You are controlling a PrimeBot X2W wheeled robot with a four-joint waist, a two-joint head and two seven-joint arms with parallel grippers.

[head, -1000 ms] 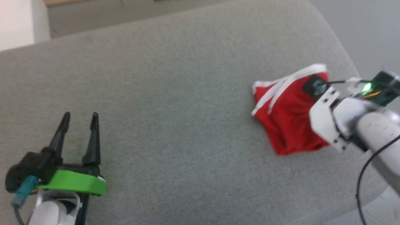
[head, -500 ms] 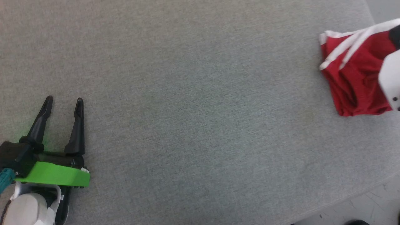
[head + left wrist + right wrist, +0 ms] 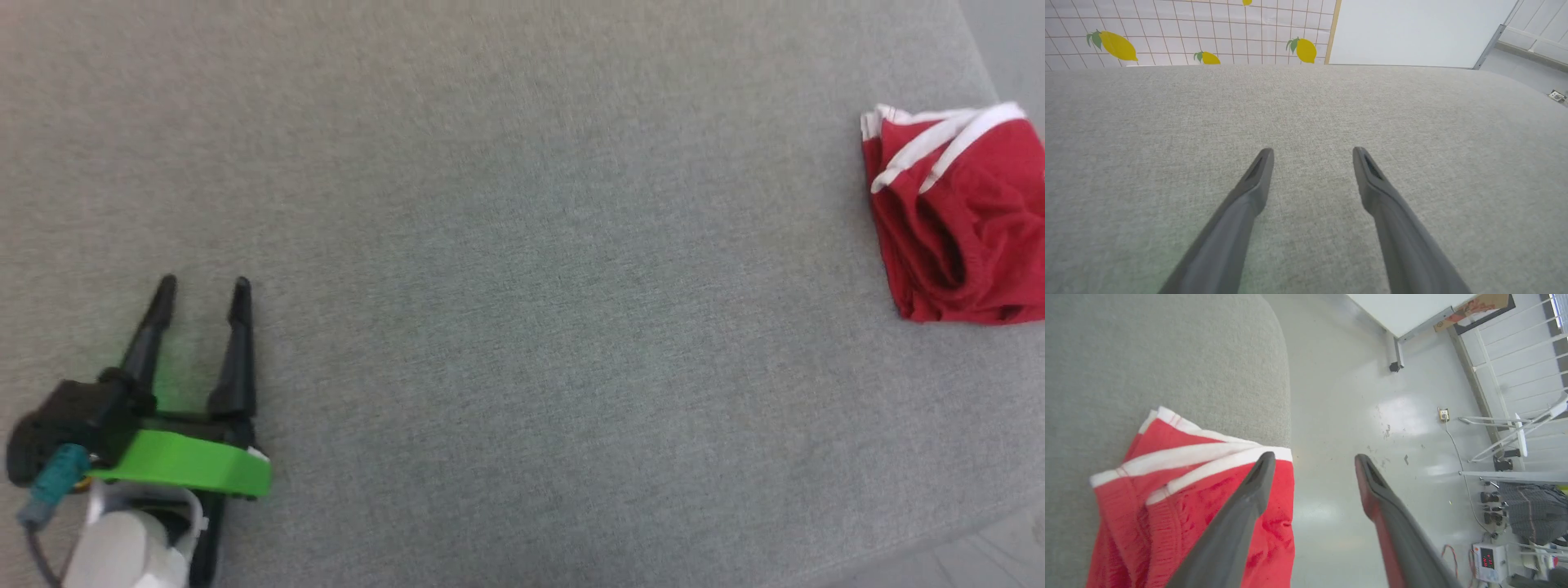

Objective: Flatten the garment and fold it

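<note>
The garment (image 3: 959, 224) is a bunched heap of bright red fabric with white stripes, lying at the far right of the grey cushioned surface (image 3: 522, 245), next to its edge. Seen from the right wrist, the garment (image 3: 1163, 498) hangs partly over that edge. My right gripper (image 3: 1312, 459) is open above it, one finger over the red cloth and the other over the floor, with nothing between them. My left gripper (image 3: 202, 287) rests open at the lower left, far from the garment, and in its own wrist view the left gripper (image 3: 1312, 152) points across bare grey fabric.
The cushioned surface ends in a rounded edge (image 3: 1286, 396) just beside the garment, with pale floor (image 3: 1372, 396) below. A wall with lemon prints (image 3: 1118, 45) stands beyond the far side. Racks and a small meter (image 3: 1486, 557) stand on the floor at right.
The head camera has shifted, so the whole picture moved. The right arm, seen over the garment one second ago, has left the head view. The garment lies uncovered.
</note>
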